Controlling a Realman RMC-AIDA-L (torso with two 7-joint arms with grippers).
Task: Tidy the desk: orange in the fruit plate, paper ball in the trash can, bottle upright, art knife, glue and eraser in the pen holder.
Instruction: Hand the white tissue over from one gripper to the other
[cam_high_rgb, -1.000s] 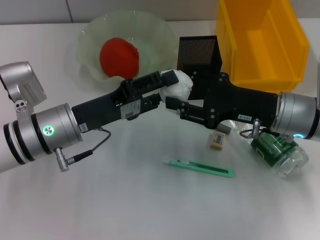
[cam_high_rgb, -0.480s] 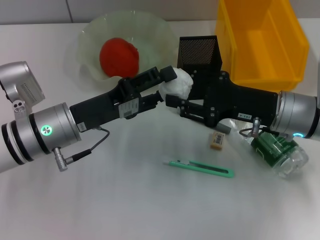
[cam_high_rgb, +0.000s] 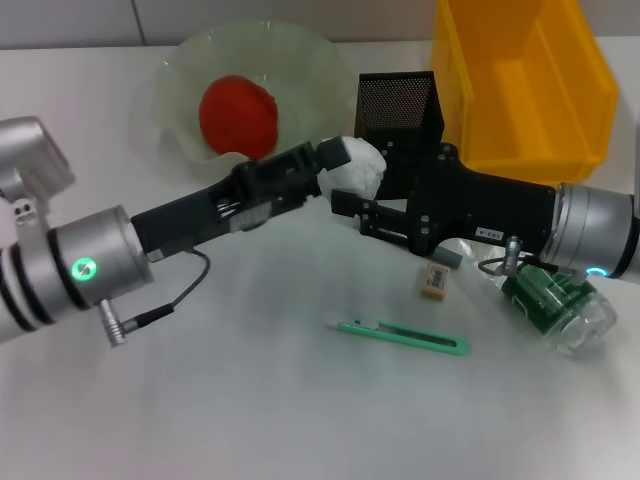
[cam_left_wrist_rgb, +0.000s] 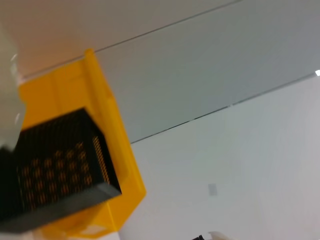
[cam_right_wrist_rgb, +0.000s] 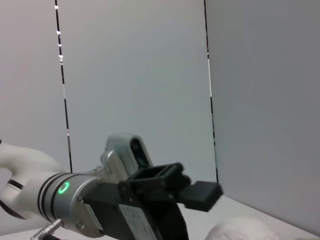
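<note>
The white paper ball (cam_high_rgb: 364, 170) is held off the table in front of the black mesh pen holder (cam_high_rgb: 397, 104), and my right gripper is shut on it. The ball (cam_right_wrist_rgb: 245, 228) also shows in the right wrist view, below the left gripper (cam_right_wrist_rgb: 192, 192). Just beside the ball, my left gripper stands open and holds nothing. The orange (cam_high_rgb: 238, 114) lies in the pale green fruit plate (cam_high_rgb: 310, 60). The eraser (cam_high_rgb: 434, 281) and green art knife (cam_high_rgb: 400, 337) lie on the table. The bottle (cam_high_rgb: 556, 305) lies on its side under the right arm. A grey piece (cam_high_rgb: 447, 257), perhaps the glue, peeks out beneath that arm.
A yellow bin (cam_high_rgb: 525, 85), the trash can, stands at the back right, touching the pen holder's side. Both arms cross the middle of the white table (cam_high_rgb: 250, 420), their tips almost meeting.
The left gripper has rolled about its wrist and risen slightly. The right arm has stayed still.
</note>
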